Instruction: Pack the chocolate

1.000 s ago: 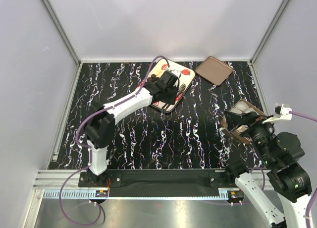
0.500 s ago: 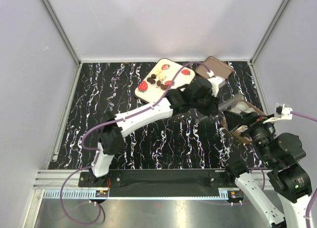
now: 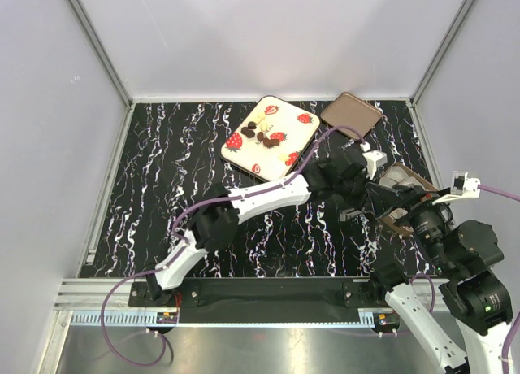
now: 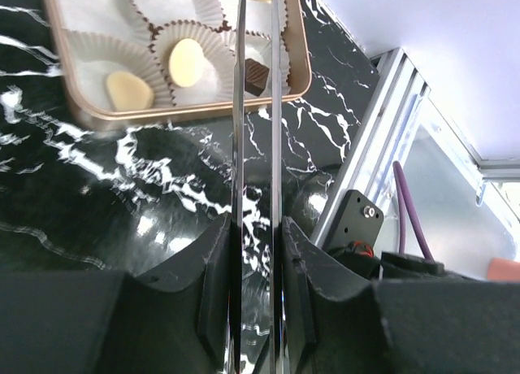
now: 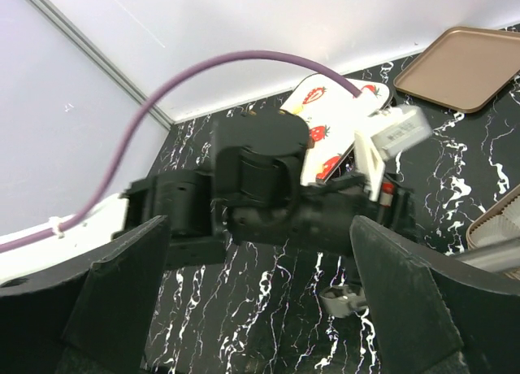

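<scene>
1. Top external: my left arm (image 3: 268, 193) reaches across to the box (image 3: 416, 176) at the right. Dark chocolates (image 3: 260, 132) lie on the strawberry tray (image 3: 299, 140), with the brown lid (image 3: 351, 114) beside it.
2. Left wrist: the left gripper (image 4: 258, 32) has its thin blades nearly together over the box; I cannot tell whether they pinch anything. Two cream chocolates (image 4: 187, 61) and one dark square chocolate (image 4: 256, 76) sit in paper cups (image 4: 89, 53).
3. Right wrist: the right gripper (image 5: 260, 228) has its jaws spread wide, facing the left arm.

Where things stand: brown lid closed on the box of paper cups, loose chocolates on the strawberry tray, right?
No. The top external view shows the brown lid lying on the table, apart from the open box. The chocolates are on the strawberry tray.
</scene>
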`<state>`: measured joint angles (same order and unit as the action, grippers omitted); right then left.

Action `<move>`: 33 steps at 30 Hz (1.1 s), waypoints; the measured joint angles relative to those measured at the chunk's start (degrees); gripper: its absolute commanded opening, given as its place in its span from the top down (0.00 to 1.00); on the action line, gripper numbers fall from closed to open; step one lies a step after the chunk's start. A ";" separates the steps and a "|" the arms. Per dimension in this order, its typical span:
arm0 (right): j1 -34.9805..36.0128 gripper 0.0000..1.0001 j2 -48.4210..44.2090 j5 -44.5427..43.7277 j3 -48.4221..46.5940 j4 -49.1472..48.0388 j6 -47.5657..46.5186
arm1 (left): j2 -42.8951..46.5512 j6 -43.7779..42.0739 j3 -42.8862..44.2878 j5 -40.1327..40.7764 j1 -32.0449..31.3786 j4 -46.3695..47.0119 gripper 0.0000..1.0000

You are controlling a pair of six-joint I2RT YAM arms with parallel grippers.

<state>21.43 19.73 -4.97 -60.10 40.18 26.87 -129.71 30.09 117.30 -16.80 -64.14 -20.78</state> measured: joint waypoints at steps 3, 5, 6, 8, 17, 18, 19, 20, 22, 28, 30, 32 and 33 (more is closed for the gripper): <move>0.00 0.01 -0.09 0.04 0.02 0.00 0.11 | -2.45 0.00 1.27 -0.57 -0.63 1.33 0.75; 0.00 0.01 -0.17 0.04 0.02 0.00 0.11 | -4.00 -0.04 2.51 -0.63 -1.29 1.84 0.75; 0.00 0.01 -0.20 0.04 0.02 0.02 0.11 | -4.70 -0.04 3.15 -0.61 -1.62 2.10 0.75; 0.00 0.01 -0.22 0.02 0.02 0.02 0.11 | -5.84 -0.09 4.15 -0.61 -2.01 2.56 0.75; 0.00 0.01 -0.22 -0.02 0.02 0.04 -0.04 | -9.81 -0.94 6.88 -0.72 -2.64 4.57 0.73; 0.00 0.01 -0.22 -0.04 0.02 0.07 -0.11 | -10.08 -1.11 7.10 -0.68 -2.64 4.52 0.73; 0.00 0.01 -0.22 -0.07 0.02 0.07 -0.13 | -10.36 -1.27 7.28 -0.59 -2.58 4.59 0.73; 0.00 0.01 -0.22 -0.09 0.02 0.07 -0.15 | -10.64 -1.40 7.43 -0.52 -2.56 4.59 0.73; 0.00 0.01 -0.22 -0.13 0.02 0.09 -0.26 | -11.10 -1.79 7.74 -0.44 -2.49 4.81 0.72; 0.00 0.01 -0.22 -0.39 0.02 0.11 -0.68 | -12.59 -2.80 8.57 -0.46 -2.49 5.42 0.70; 0.00 0.01 -0.22 -0.55 0.02 0.11 -0.81 | -12.85 -3.06 8.57 -0.46 -2.49 5.40 0.69; 0.00 0.01 -0.22 -0.59 0.02 0.11 -0.96 | -12.98 -3.26 8.59 -0.46 -2.49 5.40 0.68; 0.00 0.01 -0.22 -0.59 0.02 0.13 -1.01 | -12.98 -3.32 8.57 -0.46 -2.49 5.40 0.66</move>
<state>21.43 19.51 -5.56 -60.07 40.32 25.87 -142.69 26.76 125.86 -17.26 -66.63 -15.38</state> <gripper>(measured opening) 0.993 0.324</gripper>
